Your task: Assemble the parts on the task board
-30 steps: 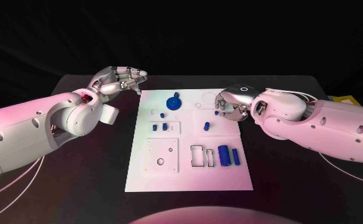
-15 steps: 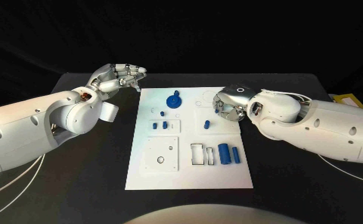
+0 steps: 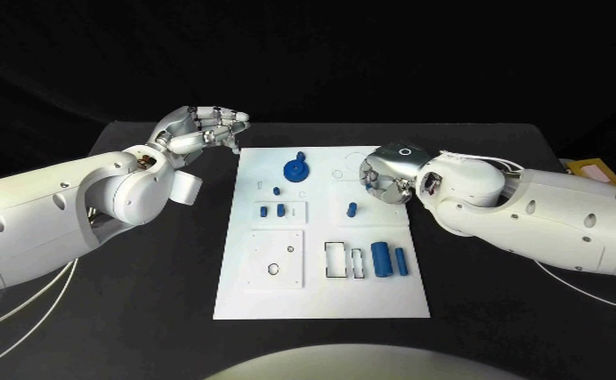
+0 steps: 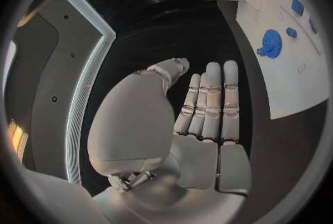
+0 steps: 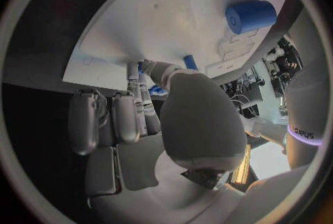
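We read the head view from its lower edge upward. The task board [image 3: 321, 300] lies in the centre of the black table [image 3: 141, 327]. Nearest on it, lower middle, a recessed square plate [image 3: 275, 262] is on the left. To its right are two rectangular slots [image 3: 344, 262], then a thick blue cylinder [image 3: 381, 259] and a thinner blue cylinder [image 3: 401, 261] lying side by side, apart from each other.

Mid-frame, two short blue pegs [image 3: 271, 211] sit in a small framed panel, and a single blue peg [image 3: 351, 211] is to their right. Farther up is the blue gear [image 3: 295, 169].

The right hand [image 3: 385, 175] hangs over the board's upper right part, just beside the single peg. In the right wrist view two of its fingers [image 5: 142, 103] are curled in and the others meet the thumb tip at the board. Something blue sits at the fingertips, but we cannot tell whether it is pinched or merely lies behind them.

The left hand [image 3: 200, 134] is off the board, upper left of frame, over the table. In the left wrist view its fingers [image 4: 211, 102] lie straight and side by side, holding nothing.

Judgement: the step in hand looks like a pick at the upper right cluster.
- Confirm the grasp before lifting; the fingertips hide the contact.
- Keep the piece upright and lift it straight, so it does not snag its seat.
- Keep the left hand off the board until it is needed to steady the board's edge.
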